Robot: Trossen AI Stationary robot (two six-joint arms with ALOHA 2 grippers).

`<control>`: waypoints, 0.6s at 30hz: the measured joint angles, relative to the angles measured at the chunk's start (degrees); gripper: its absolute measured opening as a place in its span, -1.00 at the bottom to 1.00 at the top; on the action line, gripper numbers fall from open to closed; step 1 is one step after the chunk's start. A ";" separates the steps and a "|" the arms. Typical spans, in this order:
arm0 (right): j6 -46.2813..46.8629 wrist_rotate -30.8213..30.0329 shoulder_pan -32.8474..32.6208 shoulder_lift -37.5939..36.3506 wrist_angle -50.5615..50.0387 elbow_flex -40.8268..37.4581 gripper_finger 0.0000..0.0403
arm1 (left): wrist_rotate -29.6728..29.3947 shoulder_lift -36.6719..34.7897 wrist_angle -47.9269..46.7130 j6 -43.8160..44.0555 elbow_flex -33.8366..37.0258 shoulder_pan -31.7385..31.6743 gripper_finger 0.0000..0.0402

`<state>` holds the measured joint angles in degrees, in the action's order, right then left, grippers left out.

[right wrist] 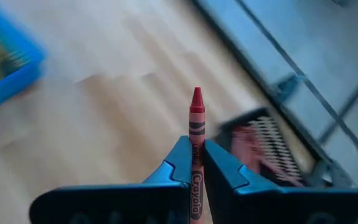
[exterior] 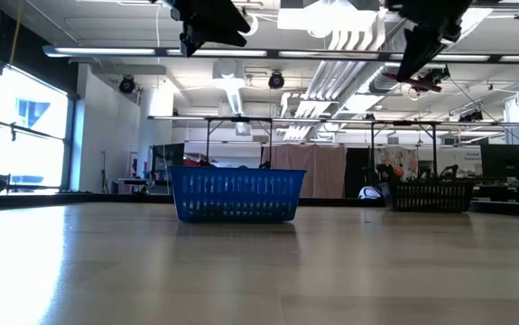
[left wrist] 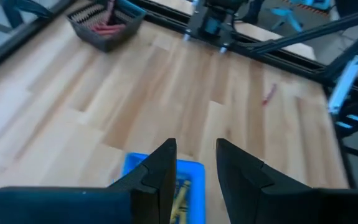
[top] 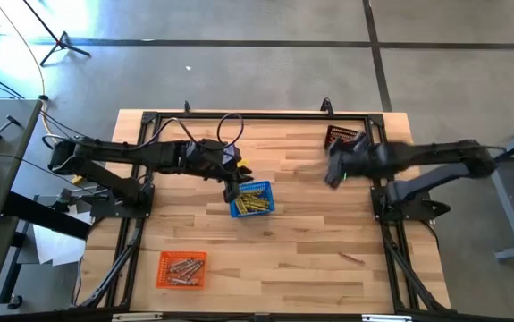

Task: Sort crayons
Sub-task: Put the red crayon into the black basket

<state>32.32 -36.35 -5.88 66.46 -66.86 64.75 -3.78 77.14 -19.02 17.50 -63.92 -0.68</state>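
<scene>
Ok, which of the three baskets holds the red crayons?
The dark basket by the table's far right corner, beside the right gripper; the blue holds yellow, the orange tan.

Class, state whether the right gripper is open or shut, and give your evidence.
Shut: the right gripper pinches a red crayon between its fingers, tip pointing forward.

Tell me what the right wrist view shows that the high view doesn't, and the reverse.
Only the right wrist view: the right gripper is shut on a red crayon, tip pointing out.

Only the high view: the orange basket of tan crayons, a loose crayon on the table, and the left gripper, open beside the blue basket.

Both: the blue basket, the dark basket of red crayons.
</scene>
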 joint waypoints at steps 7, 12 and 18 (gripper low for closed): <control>-14.68 8.73 24.75 -3.79 2.96 0.00 -0.95 | -0.22 0.01 -0.01 -2.69 0.00 -4.05 -0.51; -25.33 13.06 38.20 -0.22 7.15 0.00 -0.95 | -0.34 0.01 -0.09 -3.06 0.00 -6.67 -0.51; -31.65 22.03 48.63 7.52 6.81 0.00 -0.95 | -0.36 -0.01 -1.28 -1.93 0.00 -7.61 -0.51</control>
<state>0.67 -14.32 42.75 73.98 -60.05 64.75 -4.14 77.13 -20.30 15.57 -63.92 -8.29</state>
